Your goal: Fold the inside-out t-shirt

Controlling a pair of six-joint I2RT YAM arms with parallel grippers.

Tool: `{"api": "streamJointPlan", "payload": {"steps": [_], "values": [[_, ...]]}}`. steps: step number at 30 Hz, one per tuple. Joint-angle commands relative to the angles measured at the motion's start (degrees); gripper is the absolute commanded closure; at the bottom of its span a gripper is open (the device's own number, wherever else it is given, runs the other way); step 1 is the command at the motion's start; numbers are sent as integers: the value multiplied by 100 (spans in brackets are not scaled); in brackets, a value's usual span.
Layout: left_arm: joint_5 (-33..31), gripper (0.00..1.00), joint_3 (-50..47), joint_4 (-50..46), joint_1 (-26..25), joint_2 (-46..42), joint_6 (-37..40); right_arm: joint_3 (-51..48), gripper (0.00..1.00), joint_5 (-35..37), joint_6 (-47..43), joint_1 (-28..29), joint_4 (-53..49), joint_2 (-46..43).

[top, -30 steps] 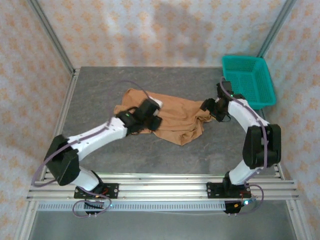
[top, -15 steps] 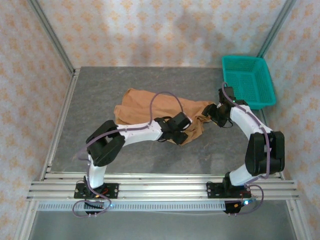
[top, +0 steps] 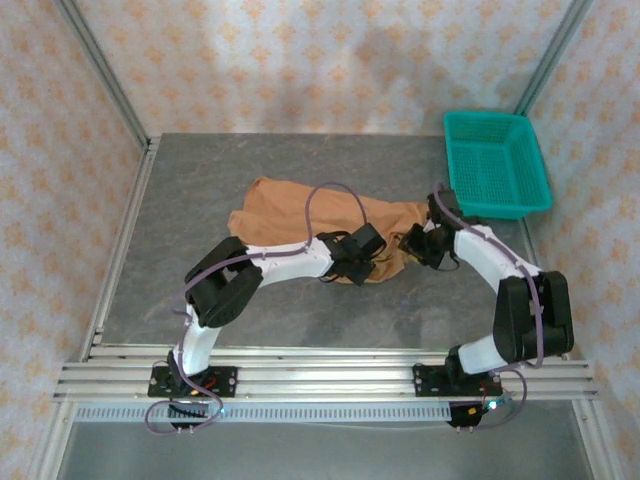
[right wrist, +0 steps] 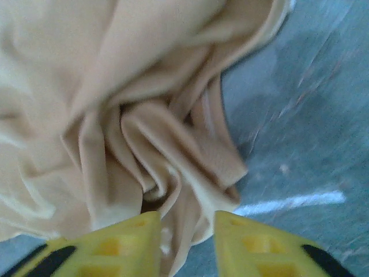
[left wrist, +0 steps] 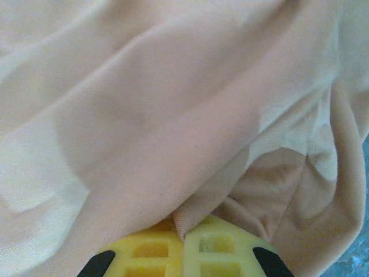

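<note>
The inside-out t-shirt [top: 290,215] lies crumpled in the middle of the grey table, plain tan cloth. My left gripper [top: 365,258] is at the shirt's near right edge. In the left wrist view its yellow fingertips [left wrist: 151,248] press together on a thin fold of the t-shirt [left wrist: 173,115]. My right gripper [top: 417,245] sits at the shirt's right end. In the right wrist view its jaws [right wrist: 187,222] stand apart, and a bunched fold of the t-shirt [right wrist: 144,115] reaches into the gap without filling it.
A teal mesh basket [top: 484,116] stands at the back right corner, close behind the right arm. Bare grey tabletop [top: 190,190] surrounds the shirt. A white light reflection shows on the table beside the right gripper. Metal rails [top: 320,375] run along the near edge.
My left arm has swung right across the shirt from its left middle to its near right edge and closed on cloth. My right gripper has shifted slightly nearer and its jaws have narrowed.
</note>
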Motion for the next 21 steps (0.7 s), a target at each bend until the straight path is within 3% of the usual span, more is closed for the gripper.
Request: {"api": "streamJointPlan", "payload": {"steps": [1,3,6,9,11,15,17,21], "values": [[89,100,44,-184,171,-444,-242,-315,71,-269,360,303,497,-237],[198,100,-12,-95,208,-540,-292,-438,67,-324,544,486,783,-214],[307,100,-7,-73,230,-570,-351,-469,53,-387,835,730,1290,-18],[376,100,48,-125,240,-566,-386,-287,53,-387,1063,858,1671,520],[420,100,17,-119,278,-614,-458,-119,60,-197,1060,884,1797,957],[492,100,-252,23,534,-1130,-806,-6,94,-15,891,849,1693,1494],[442,100,-519,146,716,-1458,-972,-206,100,126,849,816,1683,1416],[449,100,-1045,435,968,-1931,-1198,-438,100,530,600,690,1321,1046]]}}
